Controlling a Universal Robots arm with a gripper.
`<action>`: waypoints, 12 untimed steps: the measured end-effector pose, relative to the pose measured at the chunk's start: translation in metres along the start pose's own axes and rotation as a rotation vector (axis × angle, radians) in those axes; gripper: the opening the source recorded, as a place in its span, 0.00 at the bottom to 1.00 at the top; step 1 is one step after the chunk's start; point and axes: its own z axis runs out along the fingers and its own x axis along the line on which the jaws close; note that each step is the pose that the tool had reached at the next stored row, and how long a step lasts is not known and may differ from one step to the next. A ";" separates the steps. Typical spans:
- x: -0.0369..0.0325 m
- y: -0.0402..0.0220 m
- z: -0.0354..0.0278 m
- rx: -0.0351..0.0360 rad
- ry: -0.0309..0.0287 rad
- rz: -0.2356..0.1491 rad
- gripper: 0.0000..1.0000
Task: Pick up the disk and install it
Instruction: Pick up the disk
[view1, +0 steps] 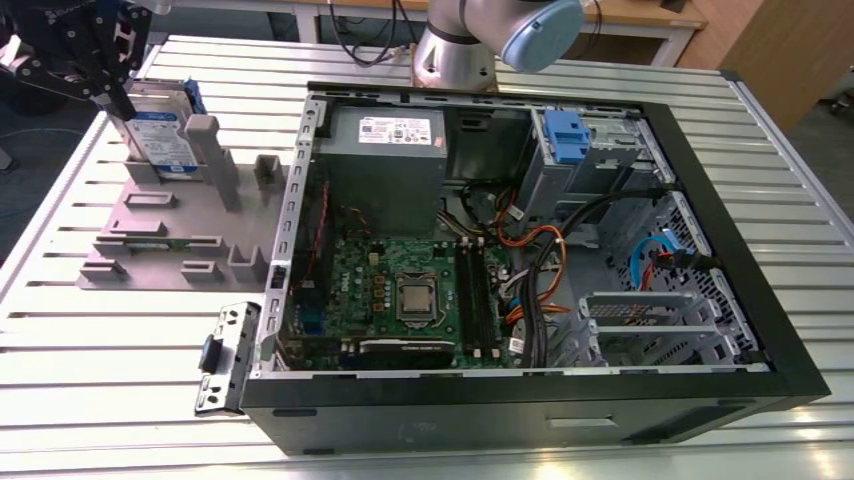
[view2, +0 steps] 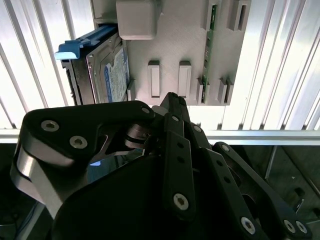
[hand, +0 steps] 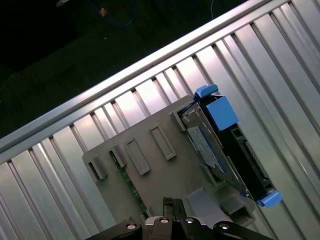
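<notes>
The disk (view1: 163, 140) stands on edge in a slot of the grey holder plate (view1: 160, 225) at the exterior view's left, silver with a white-and-blue label and a blue bracket. My gripper (view1: 120, 100) hangs just above and beside it, at the holder's far corner. Both wrist views show the fingers together with nothing between them. In the second wrist view the gripper (view2: 172, 98) is over the holder plate (view2: 185, 45), a little apart from the disk (view2: 102, 72). In the first wrist view the gripper (hand: 172, 202) is beside the disk (hand: 225, 145) on the holder plate (hand: 150, 165).
An open computer case (view1: 747, 250) lies to the exterior view's right of the holder, with a grey power-supply box (view1: 387, 135), a motherboard (view1: 400, 290), and a metal drive cage with a blue latch (view1: 567, 135). A loose metal bracket (view1: 227, 355) lies on the slatted table (view1: 107, 380).
</notes>
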 end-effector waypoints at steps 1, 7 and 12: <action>0.0000 0.0000 0.0000 0.0000 0.0000 -0.001 0.10; 0.0000 0.0000 0.0000 0.0000 0.0004 -0.007 0.10; 0.0000 0.0000 0.0000 -0.0001 0.0008 -0.012 0.10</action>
